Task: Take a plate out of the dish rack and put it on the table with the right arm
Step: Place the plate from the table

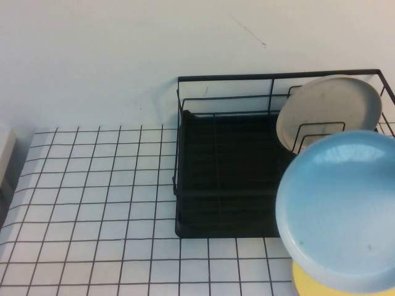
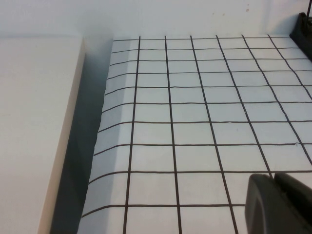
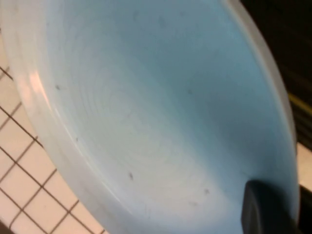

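The light-blue plate (image 1: pixel 342 209) is lifted clear and hangs tilted over the front right corner of the black dish rack (image 1: pixel 222 179), close to the high camera. It fills the right wrist view (image 3: pixel 146 107). My right gripper (image 3: pixel 292 214) is shut on the plate's rim, with one black finger (image 3: pixel 265 209) lying on its inner face; the gripper is hidden in the high view. The gridded table (image 1: pixel 92 203) lies to the left. My left gripper (image 2: pixel 275 204) is shut and empty, low over the table (image 2: pixel 195 112), out of the high view.
An off-white plate (image 1: pixel 330 108) stands in the rack's back right dividers. A yellow plate (image 1: pixel 315 285) peeks out under the blue one at the front right. A white block (image 2: pixel 34 122) borders the table's left side. A rack corner (image 2: pixel 303 29) shows in the left wrist view.
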Tool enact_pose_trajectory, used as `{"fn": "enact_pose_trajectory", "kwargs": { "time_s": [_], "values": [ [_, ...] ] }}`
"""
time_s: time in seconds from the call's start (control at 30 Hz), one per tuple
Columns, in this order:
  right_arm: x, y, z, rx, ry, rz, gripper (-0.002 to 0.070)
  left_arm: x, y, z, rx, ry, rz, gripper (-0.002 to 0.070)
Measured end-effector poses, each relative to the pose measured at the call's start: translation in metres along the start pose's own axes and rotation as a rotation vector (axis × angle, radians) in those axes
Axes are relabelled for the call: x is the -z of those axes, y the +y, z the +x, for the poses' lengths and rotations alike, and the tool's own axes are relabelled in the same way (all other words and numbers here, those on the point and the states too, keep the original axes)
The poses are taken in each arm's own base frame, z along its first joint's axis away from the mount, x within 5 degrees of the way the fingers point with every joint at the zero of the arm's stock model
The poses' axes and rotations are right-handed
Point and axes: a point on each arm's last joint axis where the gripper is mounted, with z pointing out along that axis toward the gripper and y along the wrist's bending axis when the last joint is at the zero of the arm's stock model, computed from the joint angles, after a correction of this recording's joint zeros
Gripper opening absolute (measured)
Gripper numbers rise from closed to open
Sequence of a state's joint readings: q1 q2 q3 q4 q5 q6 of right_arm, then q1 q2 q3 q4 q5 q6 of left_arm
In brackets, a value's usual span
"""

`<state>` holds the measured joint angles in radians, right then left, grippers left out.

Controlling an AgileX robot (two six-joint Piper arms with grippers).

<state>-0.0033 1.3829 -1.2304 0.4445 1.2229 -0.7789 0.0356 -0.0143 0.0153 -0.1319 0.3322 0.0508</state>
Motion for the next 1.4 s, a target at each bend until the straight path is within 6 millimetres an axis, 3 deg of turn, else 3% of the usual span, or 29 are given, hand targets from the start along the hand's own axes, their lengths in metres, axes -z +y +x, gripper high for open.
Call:
{"fn": "enact_pose_trajectory", "kwargs": {
  "time_s": [0.27,0.77,0.93,1.2,1.4],
  "values": [
    [-0.043,-0.005,0.047,-0.108,0.218,-0.008,0.0048,0.000,0.000,0.000,0.000,0.000,0.000,-0.0003],
    [-0.089,-0.036,0.050,-0.165,0.289,0.014,0.0047,0.000,0.000,0.000,0.000,0.000,0.000,-0.0003],
    [-0.096,-0.041,0.049,-0.180,0.277,0.034,0.0058,0.000,0.000,0.000,0.000,0.000,0.000,-0.0003],
    [-0.094,-0.046,0.052,-0.209,0.309,0.093,0.0209,0.000,0.000,0.000,0.000,0.000,0.000,-0.0003],
    [-0.085,-0.046,0.050,-0.231,0.313,0.131,0.0222,0.000,0.000,0.000,0.000,0.000,0.000,-0.0003]
  ]
}}
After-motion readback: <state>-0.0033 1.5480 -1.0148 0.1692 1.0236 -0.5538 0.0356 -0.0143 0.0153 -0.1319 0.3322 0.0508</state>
